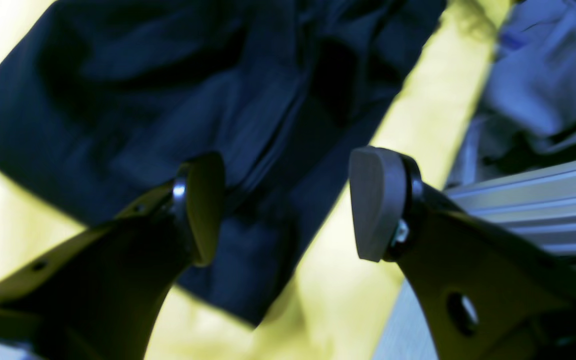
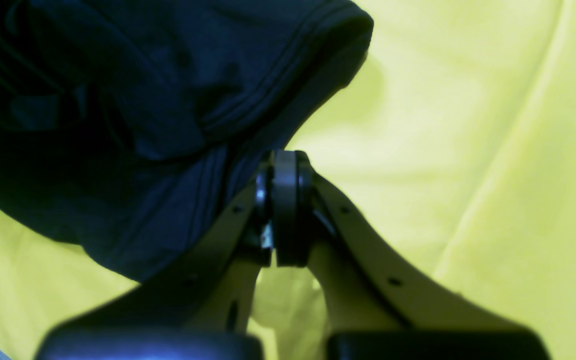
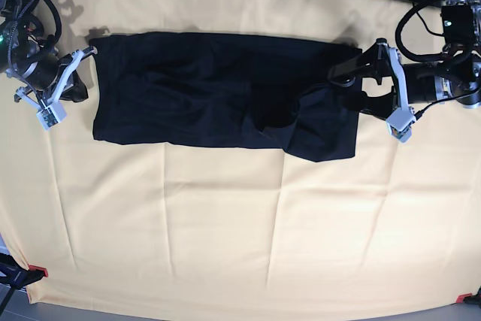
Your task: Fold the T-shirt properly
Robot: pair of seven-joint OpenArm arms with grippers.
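Left pincer [image 1: 288, 205] agape over T-shirt [image 3: 218, 92]; right pincer [image 2: 284, 210] closed

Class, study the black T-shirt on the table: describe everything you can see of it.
The plain black, soft cotton-looking T-shirt lies flat on the yellow cloth-covered table, folded into a long horizontal band with wrinkles across it. A stitched hem shows at one end. In the base view, a lower flap juts out at its right end. The open left gripper is over that end; the shut right gripper is at the other edge.
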